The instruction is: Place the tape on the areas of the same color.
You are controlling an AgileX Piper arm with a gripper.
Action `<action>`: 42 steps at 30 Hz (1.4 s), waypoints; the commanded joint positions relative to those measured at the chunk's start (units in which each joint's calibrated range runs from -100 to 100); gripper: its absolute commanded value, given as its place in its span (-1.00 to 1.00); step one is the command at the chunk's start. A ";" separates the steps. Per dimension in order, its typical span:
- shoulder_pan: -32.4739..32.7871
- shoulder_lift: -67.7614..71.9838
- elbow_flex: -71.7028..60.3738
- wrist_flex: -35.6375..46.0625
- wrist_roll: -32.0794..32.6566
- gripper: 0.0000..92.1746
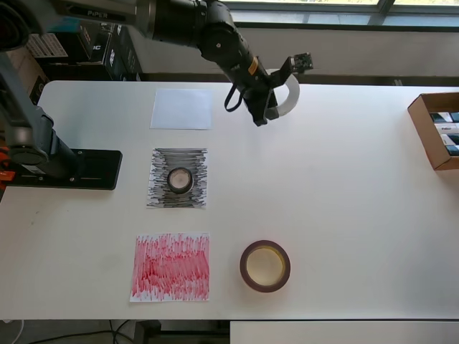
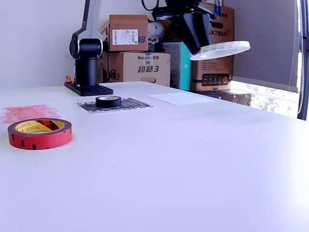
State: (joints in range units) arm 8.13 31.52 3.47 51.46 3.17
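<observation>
Gripper (image 1: pixel 271 100) is clamped on the white tape ring (image 1: pixel 290 97), and in the exterior view you can see the ring carried well clear of the table (image 1: pixel 344 215), held nearly flat with a slight tilt. Take the white sheet (image 1: pixel 181 108) as your landmark: in the overhead view the ring hangs off that sheet's right edge, near it but not over it, at about the same height in the picture. So your coming move runs toward the overhead view's left, then down. A flat ring has no long axis to line up; you only need to centre it over the paper.

Below the white sheet in the overhead view, the small black roll (image 1: pixel 180 179) already sits on the black-scribbled sheet (image 1: pixel 178 178). Further below lies the red-scribbled sheet (image 1: pixel 171 266), and the maroon roll (image 1: pixel 265 266) rests on bare table beside it, to its right, not yet placed.
</observation>
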 commanded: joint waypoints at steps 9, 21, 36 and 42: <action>24.40 -0.09 7.57 -0.93 1.26 -1.00; 30.01 -0.46 21.02 -6.02 3.88 -1.00; 19.04 -10.75 33.92 -11.88 -2.34 -1.00; 16.59 -15.43 38.10 -12.30 -2.42 -1.00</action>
State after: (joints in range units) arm 29.31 20.53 38.50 39.38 0.73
